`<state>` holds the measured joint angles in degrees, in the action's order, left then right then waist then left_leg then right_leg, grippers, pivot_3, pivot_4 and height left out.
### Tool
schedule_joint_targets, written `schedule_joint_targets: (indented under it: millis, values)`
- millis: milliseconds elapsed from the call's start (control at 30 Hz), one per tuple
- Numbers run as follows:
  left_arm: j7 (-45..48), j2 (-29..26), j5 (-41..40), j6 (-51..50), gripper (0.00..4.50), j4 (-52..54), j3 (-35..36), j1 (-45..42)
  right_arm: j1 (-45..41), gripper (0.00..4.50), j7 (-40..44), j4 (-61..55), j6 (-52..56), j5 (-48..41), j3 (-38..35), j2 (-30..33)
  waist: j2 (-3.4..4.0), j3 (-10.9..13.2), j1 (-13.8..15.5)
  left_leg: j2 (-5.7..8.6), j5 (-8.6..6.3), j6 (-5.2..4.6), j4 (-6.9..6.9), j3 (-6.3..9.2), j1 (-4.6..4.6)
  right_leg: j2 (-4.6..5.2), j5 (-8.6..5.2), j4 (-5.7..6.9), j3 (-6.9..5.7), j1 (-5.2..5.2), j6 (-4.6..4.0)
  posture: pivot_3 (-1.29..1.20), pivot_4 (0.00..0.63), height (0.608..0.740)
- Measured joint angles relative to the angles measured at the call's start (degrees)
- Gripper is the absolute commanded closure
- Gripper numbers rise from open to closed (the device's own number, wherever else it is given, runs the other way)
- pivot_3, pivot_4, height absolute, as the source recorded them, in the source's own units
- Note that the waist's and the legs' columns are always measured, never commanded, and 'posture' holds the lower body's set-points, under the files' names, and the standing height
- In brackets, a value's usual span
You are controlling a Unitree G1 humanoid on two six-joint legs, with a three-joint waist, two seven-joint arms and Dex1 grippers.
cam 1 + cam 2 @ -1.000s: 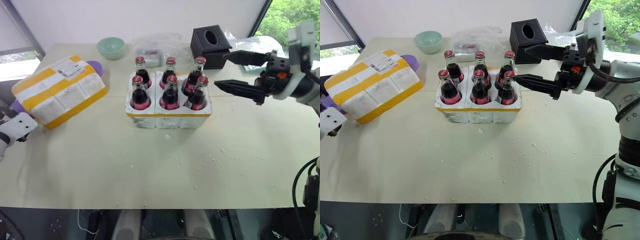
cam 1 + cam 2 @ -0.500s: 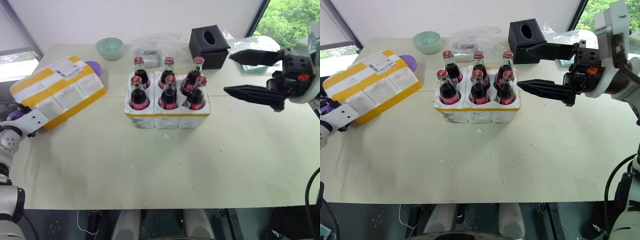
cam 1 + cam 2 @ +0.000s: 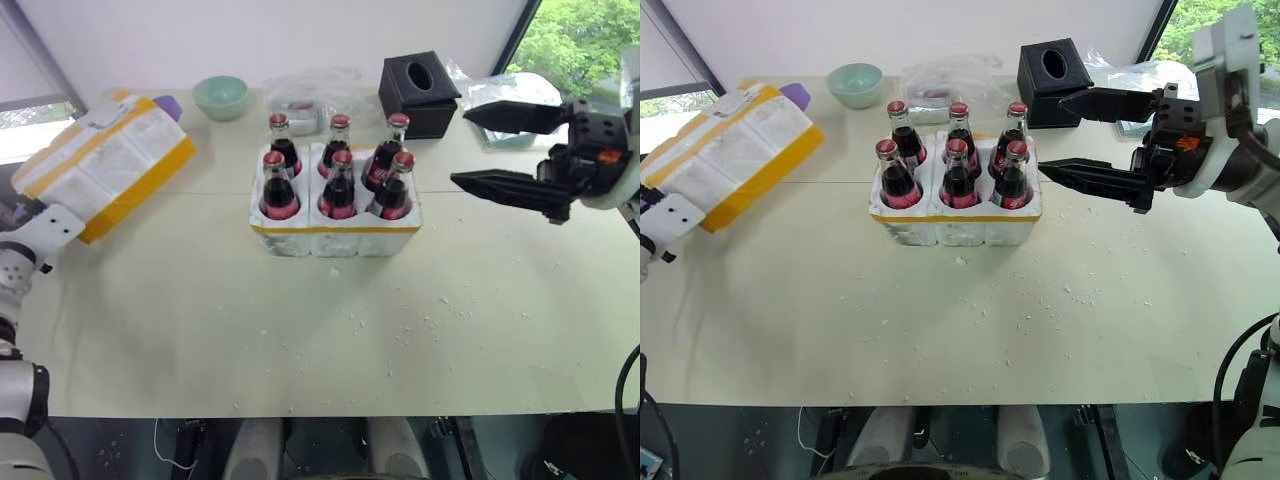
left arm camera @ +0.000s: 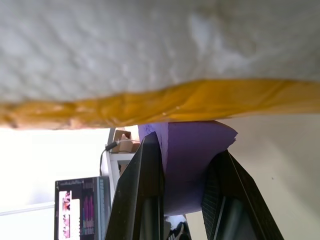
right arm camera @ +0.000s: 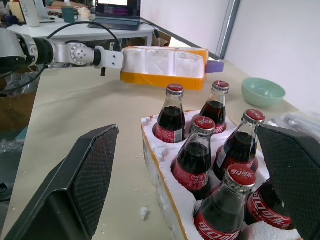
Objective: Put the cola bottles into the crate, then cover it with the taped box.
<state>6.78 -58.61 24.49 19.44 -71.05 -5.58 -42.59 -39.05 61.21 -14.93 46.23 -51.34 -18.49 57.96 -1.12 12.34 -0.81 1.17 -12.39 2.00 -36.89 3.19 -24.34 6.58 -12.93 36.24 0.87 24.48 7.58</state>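
Head views: six small glass cola bottles [image 3: 338, 172] with red caps and dark contents stand upright in the wells of the low white foam crate [image 3: 336, 235] at table centre, so loading looks finished and only covering remains. At ten o'clock from the crate, the large white foam taped box [image 3: 100, 165] with broad yellow bands sits tilted, its far end raised. The left gripper [image 3: 50, 228] meets its near end at eight o'clock. At three o'clock the right gripper [image 3: 1080, 135] hovers, fingers wide apart and empty, likely ready to steady the box. A mint bowl [image 3: 221, 95] and black tissue box [image 3: 420, 92] sit behind.

Left wrist view: its fingers [image 4: 147, 190] are drawn together under the box's yellow edge, a purple sheet [image 4: 187, 165] between them; a grip on the box itself is unclear.

Right wrist view: the spread fingers frame the bottles, box lifted beyond at twelve o'clock.
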Motion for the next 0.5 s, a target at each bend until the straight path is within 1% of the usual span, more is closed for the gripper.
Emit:
schedule_joint_targets:
  millis: [133,233,433,500]
  values:
    - [2.5,-1.7,0.0,1.5,4.13,2.9,0.0,-2.2,0.9,0.00,1.2,1.3,2.0,-1.2,-0.4,2.0,-0.08,0.0,0.2,0.00,0.00,0.00,-0.09,0.04,-0.10,0.00,0.02,-0.02,-0.02,0.00,0.02,0.00,0.150,0.737]
    - [4.8,-3.3,-0.8,2.9,4.13,7.8,0.2,-5.6,1.6,0.00,1.0,1.5,1.0,-0.5,-0.8,2.0,-0.12,0.0,0.3,0.01,0.00,0.00,-0.13,0.05,-0.13,0.00,0.04,-0.03,-0.02,0.00,0.06,0.00,0.150,0.737]
    - [12.5,-2.4,-6.6,3.2,4.13,24.5,2.9,-10.3,4.4,0.00,0.9,1.5,-0.9,1.1,-0.9,2.0,-0.13,0.0,0.0,0.02,0.00,0.00,-0.13,0.03,-0.12,0.00,0.05,-0.05,0.00,-0.02,0.08,0.00,0.150,0.737]
    - [15.2,-0.7,-7.3,1.9,4.13,29.9,2.8,-11.1,5.0,0.00,0.7,1.6,-1.1,1.1,-1.1,2.0,-0.13,0.0,-0.1,0.02,0.00,0.00,-0.13,0.04,-0.11,-0.01,0.05,-0.02,0.00,-0.01,0.08,0.00,0.150,0.737]
